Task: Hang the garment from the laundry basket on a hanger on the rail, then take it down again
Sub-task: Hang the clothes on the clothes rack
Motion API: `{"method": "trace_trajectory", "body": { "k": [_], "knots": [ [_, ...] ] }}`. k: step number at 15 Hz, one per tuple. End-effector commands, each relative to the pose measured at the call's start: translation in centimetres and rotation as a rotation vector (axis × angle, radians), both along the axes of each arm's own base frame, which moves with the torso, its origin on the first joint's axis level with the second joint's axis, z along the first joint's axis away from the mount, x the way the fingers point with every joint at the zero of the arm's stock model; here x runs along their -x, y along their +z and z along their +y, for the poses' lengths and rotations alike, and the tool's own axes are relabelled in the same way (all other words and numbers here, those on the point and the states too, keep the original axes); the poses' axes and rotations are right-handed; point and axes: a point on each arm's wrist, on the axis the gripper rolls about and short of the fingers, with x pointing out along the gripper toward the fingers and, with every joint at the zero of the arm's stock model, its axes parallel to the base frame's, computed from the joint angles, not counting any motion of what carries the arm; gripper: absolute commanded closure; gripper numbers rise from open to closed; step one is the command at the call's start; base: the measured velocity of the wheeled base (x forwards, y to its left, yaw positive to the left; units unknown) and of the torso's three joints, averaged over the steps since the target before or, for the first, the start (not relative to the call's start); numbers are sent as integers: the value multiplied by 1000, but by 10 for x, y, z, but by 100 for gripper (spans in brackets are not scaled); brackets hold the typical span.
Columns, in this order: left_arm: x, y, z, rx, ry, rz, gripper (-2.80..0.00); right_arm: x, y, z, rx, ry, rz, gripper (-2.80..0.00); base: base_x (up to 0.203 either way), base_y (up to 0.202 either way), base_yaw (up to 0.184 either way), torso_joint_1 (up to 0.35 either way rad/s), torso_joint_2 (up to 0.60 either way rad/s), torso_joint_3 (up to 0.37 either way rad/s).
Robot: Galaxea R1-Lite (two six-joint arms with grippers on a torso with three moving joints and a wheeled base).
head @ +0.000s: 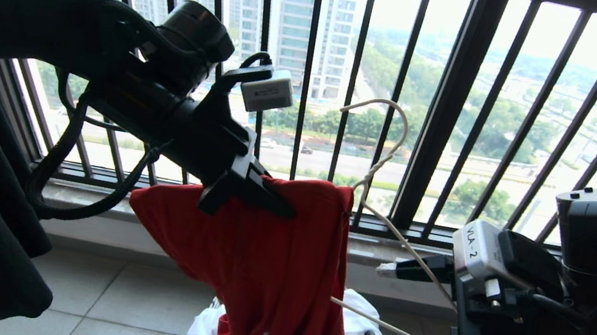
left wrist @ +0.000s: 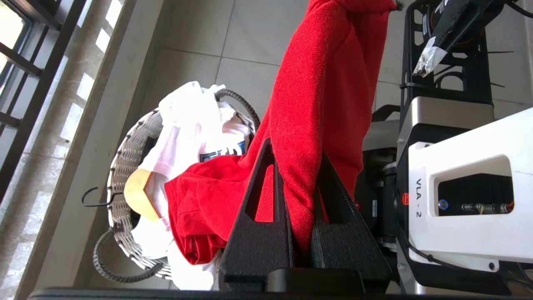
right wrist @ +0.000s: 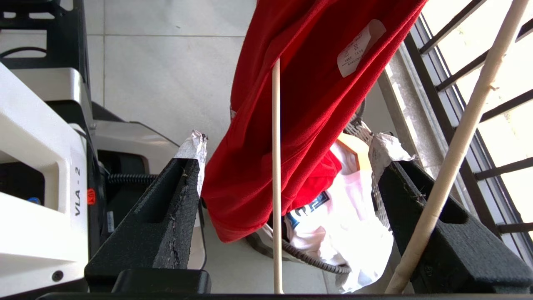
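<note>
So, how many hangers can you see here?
2. A white wire hanger sits between the open fingers of the right gripper, partly inside the red T-shirt. A wooden hanger lies in the basket below. Clothes there may hide more.

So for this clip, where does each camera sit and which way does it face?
Head view: on the head, facing the window railing; both arms show, left gripper shut on the red T-shirt, right gripper open around the wire hanger.
Left wrist view: behind the fingers, facing down at the laundry basket.
Right wrist view: behind open fingers, facing down.
All share the T-shirt.
</note>
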Motion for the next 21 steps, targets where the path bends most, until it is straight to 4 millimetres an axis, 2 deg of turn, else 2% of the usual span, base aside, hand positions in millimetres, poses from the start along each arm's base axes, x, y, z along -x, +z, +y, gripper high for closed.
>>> {"method": "trace_trajectory", "body": {
  "k": [1, 3, 7, 12, 14, 15, 18, 21],
  "knots": [
    [1, 4, 1, 8, -1, -2, 0, 7, 13, -6, -49, -27, -1, -280, 0, 0, 0, 0, 0, 0],
    [2, 4, 1, 8, 3, 3, 0, 7, 25, -8, -100, -72, 28, -280, 0, 0, 0, 0, 0, 0],
    [2, 6, 7, 15, 54, 55, 0, -4, 35, -26, -167, -211, 90, -280, 0, 0, 0, 0, 0, 0],
    [1, 11, 17, 36, 117, 101, 0, 10, 57, -41, -336, -368, 246, -280, 0, 0, 0, 0, 0, 0],
    [-1, 14, 25, 44, 150, 108, 0, 25, 57, -49, -368, -419, 317, -280, 0, 0, 0, 0, 0, 0],
    [-2, 14, 29, 47, 167, 112, 0, 33, 52, -52, -342, -443, 361, 0, 0, 0, 0, 0, 0, 0],
    [7, 23, 39, 69, 199, 125, 0, 52, 39, -59, -249, -499, 488, 0, 0, 0, 0, 0, 0, 0],
    [11, 27, 45, 76, 216, 119, 0, 52, 22, -55, -175, -508, 590, 0, 0, 0, 0, 0, 0, 0]
  ]
}}
